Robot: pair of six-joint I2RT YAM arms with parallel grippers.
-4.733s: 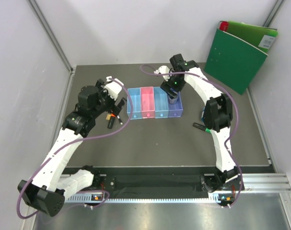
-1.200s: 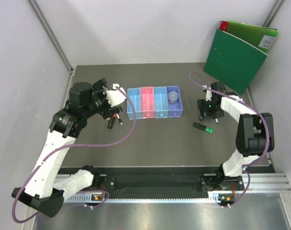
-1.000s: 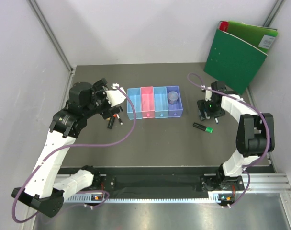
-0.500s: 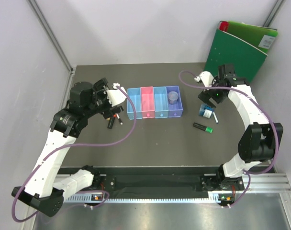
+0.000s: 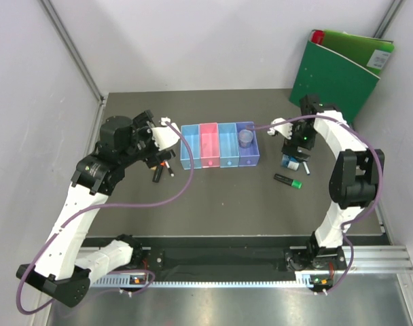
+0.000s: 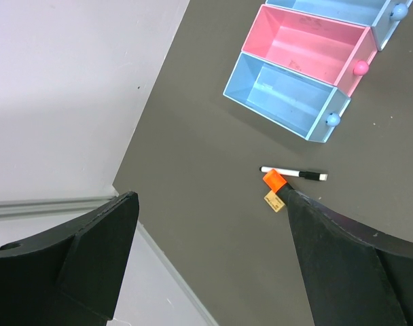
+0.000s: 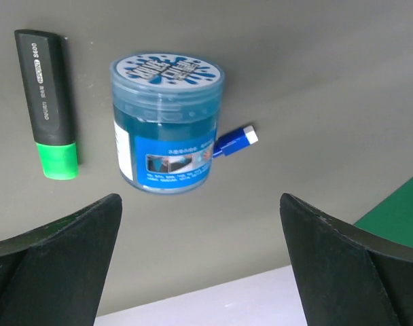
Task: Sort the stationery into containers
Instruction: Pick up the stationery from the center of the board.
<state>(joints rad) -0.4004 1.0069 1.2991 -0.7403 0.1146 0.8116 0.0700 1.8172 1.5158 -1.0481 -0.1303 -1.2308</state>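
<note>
We judge a pick is starting: right hand (image 7: pixel 200 204) released and empty, blue jar (image 7: pixel 167 129) below between its fingers, green-capped marker (image 7: pixel 49 102) beyond one finger. Next: descend, clench, carry to containers (image 5: pixel 208 161).

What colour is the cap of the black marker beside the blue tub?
Bright green cap, clearest in the right wrist view.

Translucent blue round plastic jar (image 7: pixel 167 136), splash-patterned lid; stubby black plastic marker (image 7: pixel 43 88), green cap; dark grey tabletop (image 7: pixel 295 81).
</note>
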